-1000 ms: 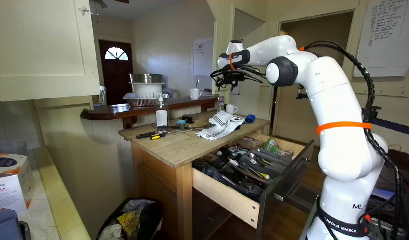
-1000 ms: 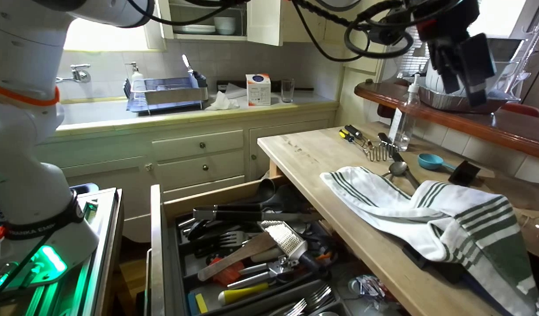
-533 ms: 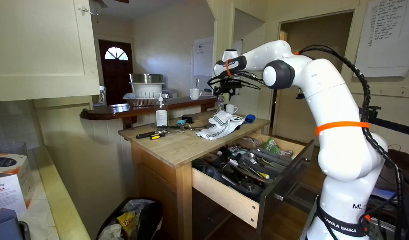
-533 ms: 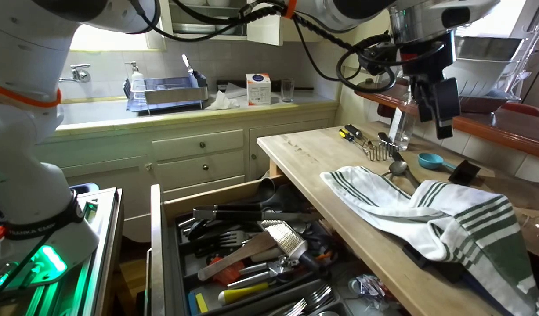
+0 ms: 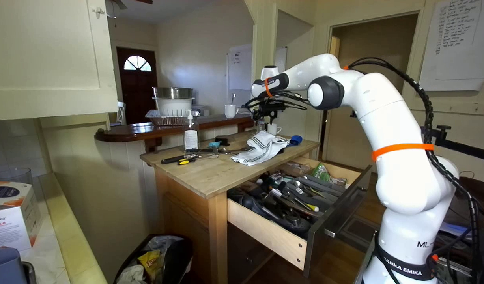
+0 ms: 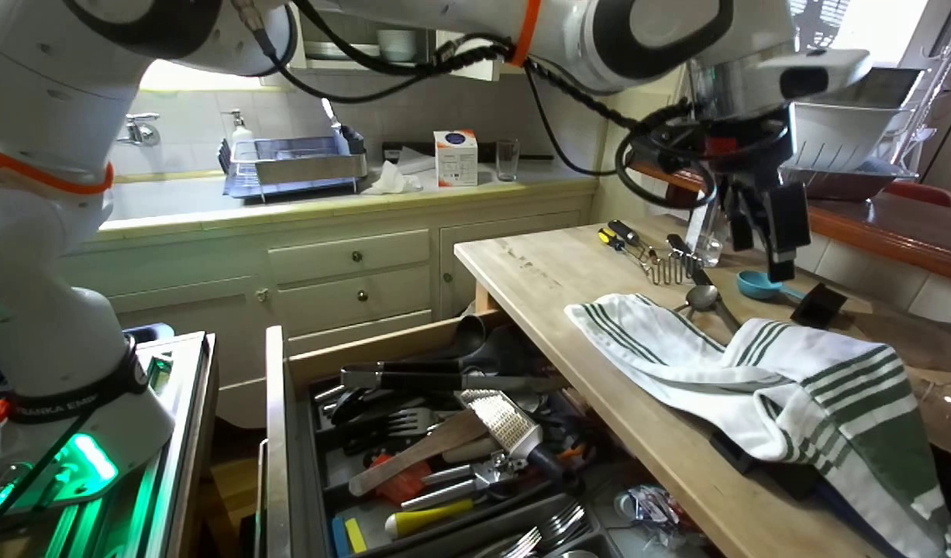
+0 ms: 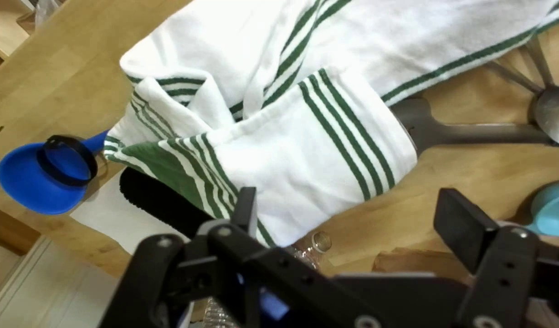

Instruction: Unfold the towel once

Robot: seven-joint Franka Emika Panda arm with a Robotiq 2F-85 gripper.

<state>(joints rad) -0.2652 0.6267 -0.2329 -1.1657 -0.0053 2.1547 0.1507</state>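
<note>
- Since my gripper [image 6: 762,260] hangs clear of the towel [image 6: 777,372] in an exterior view, fingers [image 7: 459,223] spread and pinching nothing, I read this as the approach.
- Wrist view: one fingertip [image 7: 246,209] overlaps the near flap [image 7: 302,168], by line of sight only.
- Towel lies rumpled on the table [image 6: 553,271], not yet unfolded by my reading.
- To pick well: come down slowly on the flap's loose edge and take the top layer only; can't tell how many lie there.
- To pull well: lift a little, draw it steadily back over the fold, so the rest doesn't ride along.
- Mind the spatula [image 7: 475,134] and black thing [image 7: 161,199], both partly under the towel, and the bottle [image 7: 321,242] just beyond; any might snag or tip.
- Farther out: blue scoop [image 7: 28,182], teal cup [image 7: 555,212].
</note>
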